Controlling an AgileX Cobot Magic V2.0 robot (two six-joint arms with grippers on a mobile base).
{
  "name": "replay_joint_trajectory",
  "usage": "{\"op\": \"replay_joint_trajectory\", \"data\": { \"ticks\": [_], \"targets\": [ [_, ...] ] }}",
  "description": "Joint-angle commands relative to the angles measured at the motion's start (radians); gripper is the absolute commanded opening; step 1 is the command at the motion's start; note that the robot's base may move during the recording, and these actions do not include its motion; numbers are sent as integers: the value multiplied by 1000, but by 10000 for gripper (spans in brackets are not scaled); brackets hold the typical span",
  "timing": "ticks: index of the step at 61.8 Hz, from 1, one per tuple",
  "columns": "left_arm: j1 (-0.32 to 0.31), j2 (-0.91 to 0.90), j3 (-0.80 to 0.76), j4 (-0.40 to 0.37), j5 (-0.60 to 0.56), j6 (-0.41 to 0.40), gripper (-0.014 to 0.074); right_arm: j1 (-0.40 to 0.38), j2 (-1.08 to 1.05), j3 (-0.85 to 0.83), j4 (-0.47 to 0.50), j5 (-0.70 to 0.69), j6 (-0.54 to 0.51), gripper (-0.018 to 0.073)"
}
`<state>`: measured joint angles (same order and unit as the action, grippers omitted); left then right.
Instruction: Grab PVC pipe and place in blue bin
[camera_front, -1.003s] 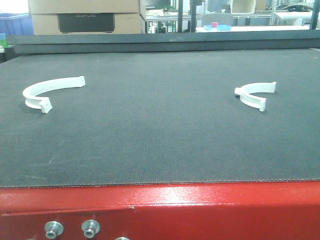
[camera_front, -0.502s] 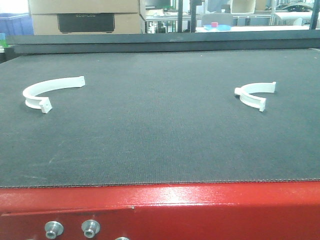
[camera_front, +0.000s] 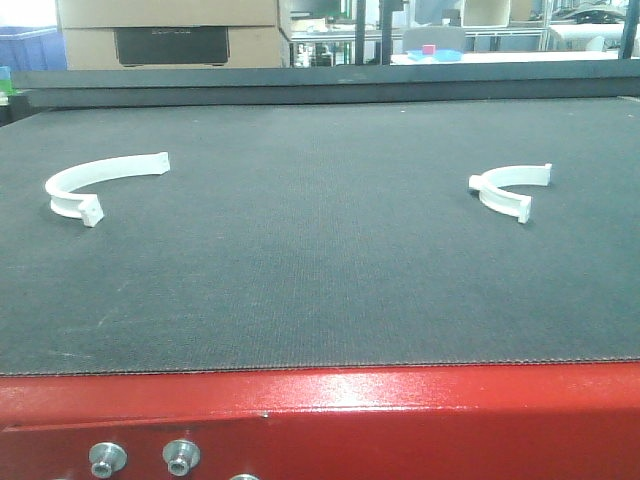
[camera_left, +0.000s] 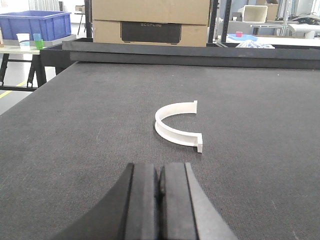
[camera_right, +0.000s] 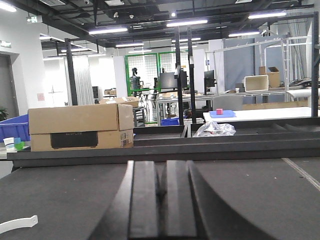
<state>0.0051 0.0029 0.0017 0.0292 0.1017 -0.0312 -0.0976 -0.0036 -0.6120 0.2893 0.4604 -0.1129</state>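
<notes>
Two white curved PVC pipe pieces lie on the dark mat: one at the left and one at the right. The left wrist view shows one piece lying a short way ahead of my left gripper, which is shut and empty. My right gripper is shut and empty, low over the mat; the end of a white piece shows at its lower left. The blue bin stands beyond the table's far left corner, and also shows in the front view and in the right wrist view. Neither gripper shows in the front view.
A raised dark rail runs along the table's far edge. A cardboard box stands behind it. The red front edge of the table is nearest the camera. Cups stand by the blue bin.
</notes>
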Motion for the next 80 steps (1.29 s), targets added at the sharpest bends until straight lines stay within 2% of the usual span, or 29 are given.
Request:
{"op": "replay_joint_trajectory", "data": {
  "ticks": [1,6,12,14,18,25,31,37,41,51,60,80],
  "targets": [
    [0,-3,-2,2,-18,-7,-111,0,4,-7,14,-22,1,-169],
    [0,-3,-2,2,-22,-7,-111,0,4,-7,14,-22,1,-169],
    [0,-3,-2,2,-88,-7,-111,0,4,-7,14,-27,1,-169],
    [0,-3,-2,2,-160,-7,-111,0,4,-7,14,-36,1,-169],
    [0,-3,-2,-1,-230,-7,-111,0,4,-7,14,-51,1,-169],
    [0,-3,-2,-99,-280,-7,-111,0,26,-7,12,-16,1,-169],
    [0,-3,-17,-104,-216,-7,-111,0,94,-7,19,20,1,-169],
    [0,-3,-74,-90,-56,-7,-111,0,170,-7,29,-10,1,-169],
    [0,-3,-112,-60,-32,-7,-111,0,226,-7,29,-42,1,-169],
    [0,60,-229,-43,3,-7,-111,2,399,-43,31,-74,1,-169],
    [0,224,-337,11,69,-7,-111,2,570,-144,31,-37,1,-169],
    [0,701,-584,11,73,-7,-111,6,907,-331,38,31,-60,-169]
  ]
}}
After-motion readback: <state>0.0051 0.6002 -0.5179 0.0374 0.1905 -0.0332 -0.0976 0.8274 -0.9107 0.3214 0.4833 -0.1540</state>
